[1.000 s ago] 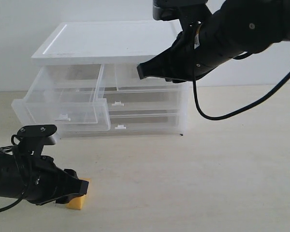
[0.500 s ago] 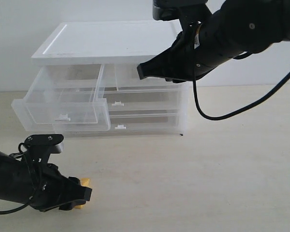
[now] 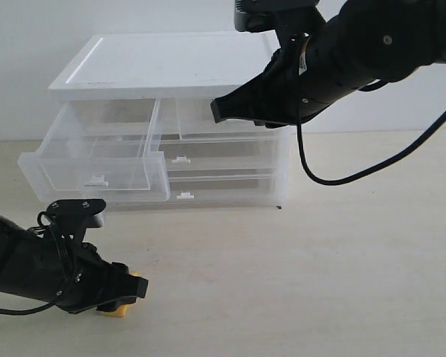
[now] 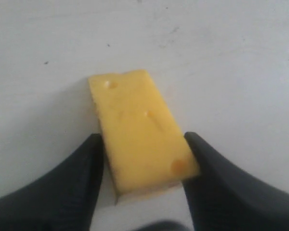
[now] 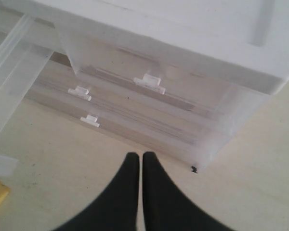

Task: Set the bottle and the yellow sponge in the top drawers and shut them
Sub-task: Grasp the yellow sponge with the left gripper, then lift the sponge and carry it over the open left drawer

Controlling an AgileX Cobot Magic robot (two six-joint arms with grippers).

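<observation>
Lower left of the exterior view: the yellow sponge [image 3: 117, 312] lies on the table [image 3: 320, 282] between the left gripper's [image 4: 143, 156] spread jaws, one finger just beside each long side. Upper middle: the right gripper [image 3: 217, 110], jaws pressed together, hangs before the chest [image 3: 163, 63].

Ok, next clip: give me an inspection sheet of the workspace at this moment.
Surface: pale beige table, a few dark specks.
Job's things: sponge lies on the table; left top drawer pulled out; right top drawer looks pushed in; bottle not seen.
Clutter: nothing seen.
Grippers: left gripper straddles the sponge, grip unclear; right gripper shut, in the air before the chest.
Cables: black cable hangs from the right arm.
Surroundings: white wall.
</observation>
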